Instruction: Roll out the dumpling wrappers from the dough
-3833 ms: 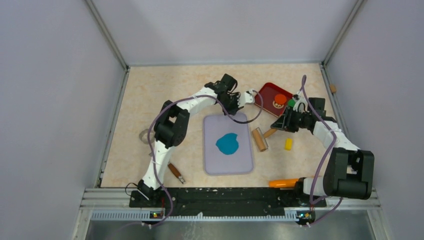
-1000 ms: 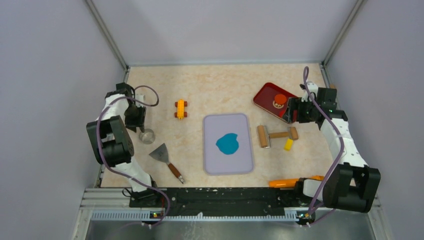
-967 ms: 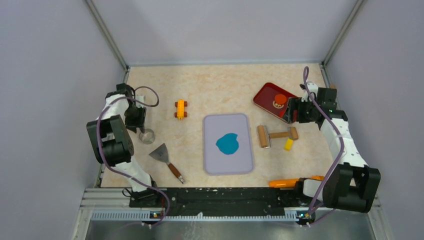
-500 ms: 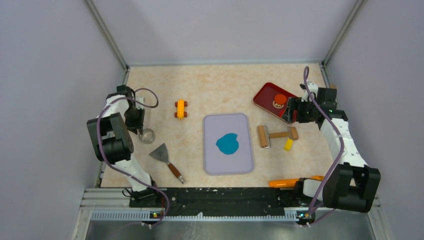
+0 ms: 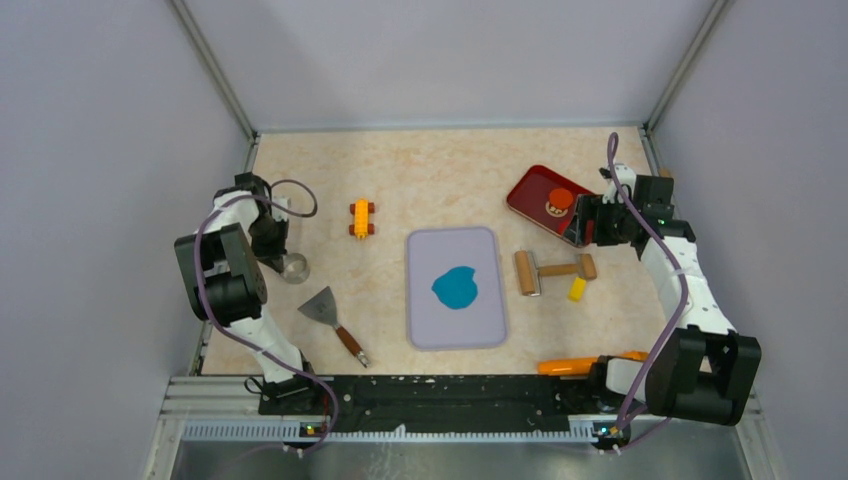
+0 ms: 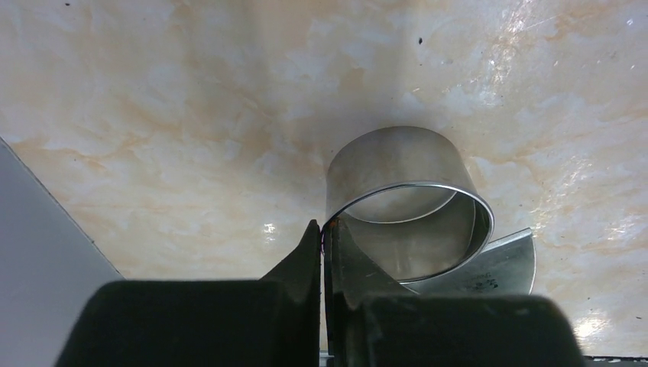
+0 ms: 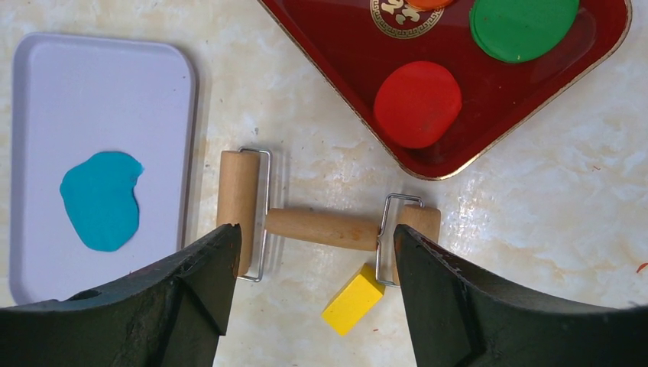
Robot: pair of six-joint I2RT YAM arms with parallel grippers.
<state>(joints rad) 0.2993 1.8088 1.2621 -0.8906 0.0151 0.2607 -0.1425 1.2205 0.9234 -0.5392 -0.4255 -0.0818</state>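
The dough is a flat blue patch. It lies on the purple mat in the middle of the table, a bit nearer the front edge.

The left gripper is close to the left edge of the table. Its fingers are pressed together on the thin wall of a shiny metal ring. One finger is outside the ring and one is inside.

The right gripper is close to the right edge, beside the red tray. Its fingers stand wide apart and hold nothing. Under it lies the wooden roller, between the mat and the right edge. A small yellow block sits just beside the roller. A red disc and a green disc lie in the tray.
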